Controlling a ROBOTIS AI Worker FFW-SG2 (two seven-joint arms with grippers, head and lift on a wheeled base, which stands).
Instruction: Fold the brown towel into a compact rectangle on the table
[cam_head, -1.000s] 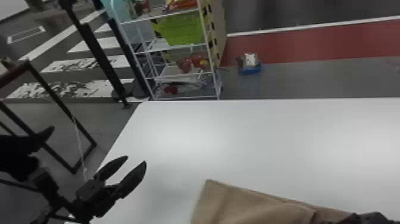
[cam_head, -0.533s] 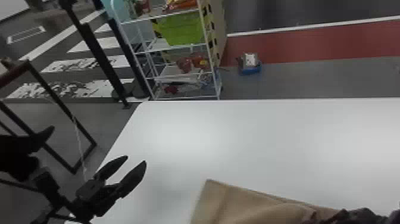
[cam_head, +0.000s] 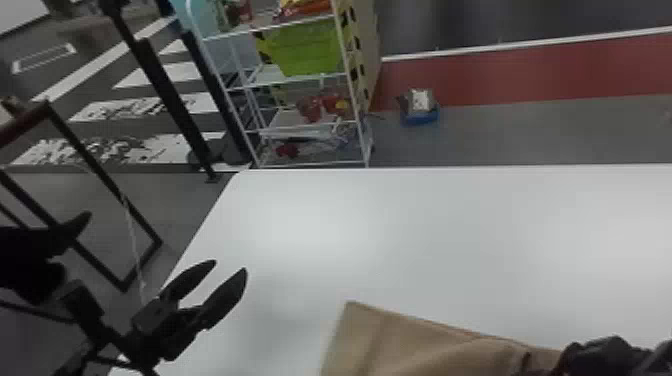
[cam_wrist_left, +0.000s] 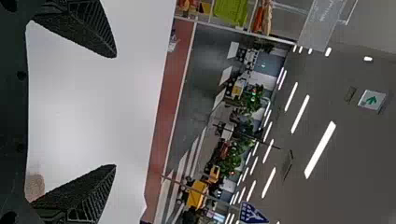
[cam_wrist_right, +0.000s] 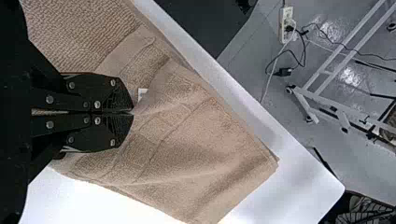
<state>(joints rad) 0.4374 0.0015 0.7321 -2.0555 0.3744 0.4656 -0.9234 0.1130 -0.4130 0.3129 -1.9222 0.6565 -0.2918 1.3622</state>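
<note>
Towel (cam_head: 400, 340) lies partly folded on the near part of the table (cam_head: 425, 240), a bunched layer pinched in the right gripper (cam_wrist_right: 132, 112), presumably for drawing it over, while the left gripper (cam_head: 230, 266), spread and empty, hangs by the table's left edge, likely leaving room.

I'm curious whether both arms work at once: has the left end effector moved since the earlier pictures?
No. In the head view, the left end effector is in the same place against the white table's left edge.
</note>
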